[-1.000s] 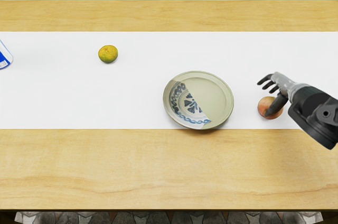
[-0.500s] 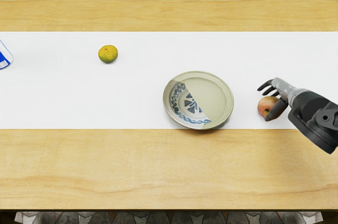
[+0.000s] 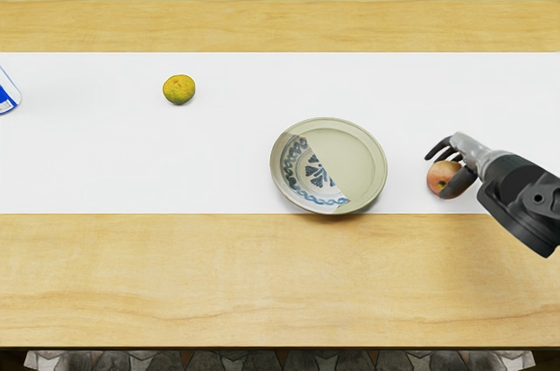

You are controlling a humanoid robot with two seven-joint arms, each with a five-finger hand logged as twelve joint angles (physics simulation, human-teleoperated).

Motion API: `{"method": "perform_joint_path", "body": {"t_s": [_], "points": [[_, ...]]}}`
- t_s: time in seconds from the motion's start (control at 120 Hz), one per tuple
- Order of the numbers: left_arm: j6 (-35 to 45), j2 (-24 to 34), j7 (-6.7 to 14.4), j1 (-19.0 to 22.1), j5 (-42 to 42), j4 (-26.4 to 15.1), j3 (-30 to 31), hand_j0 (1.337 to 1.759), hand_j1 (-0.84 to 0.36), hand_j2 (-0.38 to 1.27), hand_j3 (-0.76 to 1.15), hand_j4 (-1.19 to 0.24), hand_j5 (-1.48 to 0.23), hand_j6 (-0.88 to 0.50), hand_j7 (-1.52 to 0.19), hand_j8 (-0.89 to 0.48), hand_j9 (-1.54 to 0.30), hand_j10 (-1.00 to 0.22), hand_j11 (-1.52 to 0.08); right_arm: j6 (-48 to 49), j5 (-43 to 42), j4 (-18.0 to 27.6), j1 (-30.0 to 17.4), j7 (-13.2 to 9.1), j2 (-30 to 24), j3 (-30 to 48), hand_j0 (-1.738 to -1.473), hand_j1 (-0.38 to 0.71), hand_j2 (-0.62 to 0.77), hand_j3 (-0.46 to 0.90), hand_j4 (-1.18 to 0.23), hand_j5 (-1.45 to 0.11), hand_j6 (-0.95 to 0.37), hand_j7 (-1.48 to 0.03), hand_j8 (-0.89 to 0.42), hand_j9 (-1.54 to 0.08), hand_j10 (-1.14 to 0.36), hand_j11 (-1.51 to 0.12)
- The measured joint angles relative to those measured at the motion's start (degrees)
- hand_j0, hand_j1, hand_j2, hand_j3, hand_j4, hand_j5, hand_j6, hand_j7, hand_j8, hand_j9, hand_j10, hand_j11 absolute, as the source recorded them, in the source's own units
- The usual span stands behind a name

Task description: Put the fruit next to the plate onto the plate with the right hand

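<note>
Risk, slip: The fruit (image 3: pixel 440 178) is round and smooth-looking, and the right hand (image 3: pixel 458 162) takes it from the side away from the plate. If the grip is shallow, the fruit could squirt out on the lift and roll along the worktop (image 3: pixel 262 275).
Risk, plate edge: The plate (image 3: pixel 374 150) has a raised rim just beside the fruit. Carrying the fruit too low could knock that rim and push the plate off its spot.
Risk, release: Dropped from too high or too near the rim, the fruit could roll off the plate again.
Risk, wrong fruit: A second, yellow-green fruit (image 3: pixel 178 89) lies well apart to the far left. It is not the one beside the plate, and the hand is nowhere near it.
Hand: The fingers (image 3: pixel 437 149) curl over the top of the fruit and the thumb (image 3: pixel 461 185) hooks beneath it, but the hand is not yet closed around it. How firm the hold will be cannot be told.
Fruit: It sits on the white runner (image 3: pixel 105 161), right of the plate and not yet on it.
Left arm: Out of view.
</note>
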Motion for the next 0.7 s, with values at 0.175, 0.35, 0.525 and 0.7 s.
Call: {"method": "perform_joint_path", "body": {"t_s": [0.175, 0.35, 0.525, 0.7], "points": [[0.01, 0.0, 0.0, 0.0, -0.01, 0.0, 0.0, 1.658, 0.35, 0.0, 0.0, 0.0, 0.0, 0.0, 0.0, 0.0, 0.0, 0.0, 0.0, 0.02, -0.28, -0.01, -0.63, 0.07, 0.03, 0.38, -1.65, 0.28, 0.13, 0.0, -0.54, -0.59, -0.4, -0.64, -0.28, -0.64, -0.39, -0.67], [0.0, 0.0, 0.0, 0.0, -0.03, 0.0, 0.02, 1.658, 0.35, 0.0, 0.0, 0.0, 0.0, 0.0, 0.0, 0.0, 0.0, 0.0, 0.0, 0.0, -0.28, -0.09, -0.98, 0.09, 0.09, 0.5, -1.648, 0.25, 0.04, 0.0, -0.57, -0.61, -0.4, -0.67, -0.27, -0.66, -0.4, -0.67], [0.0, 0.0, 0.0, 0.0, -0.04, 0.0, 0.02, 1.658, 0.35, 0.0, 0.0, 0.0, 0.0, 0.0, 0.0, 0.0, 0.0, 0.0, 0.0, -0.04, -0.2, -0.17, -1.13, 0.14, 0.11, 0.7, -1.646, 0.23, 0.04, 0.0, -0.62, -0.65, -0.37, -0.72, -0.27, -0.7, -0.41, -0.72], [0.01, 0.0, 0.0, 0.0, -0.03, 0.0, 0.03, 1.658, 0.35, 0.0, 0.0, 0.0, 0.0, 0.0, 0.0, 0.0, 0.0, 0.0, 0.0, 0.03, 0.77, -0.59, -1.44, 0.08, 0.04, 3.8, -1.651, 0.21, 0.22, 0.0, -0.62, -0.75, -0.48, -0.77, -0.37, -0.77, -0.48, -0.78]]}}
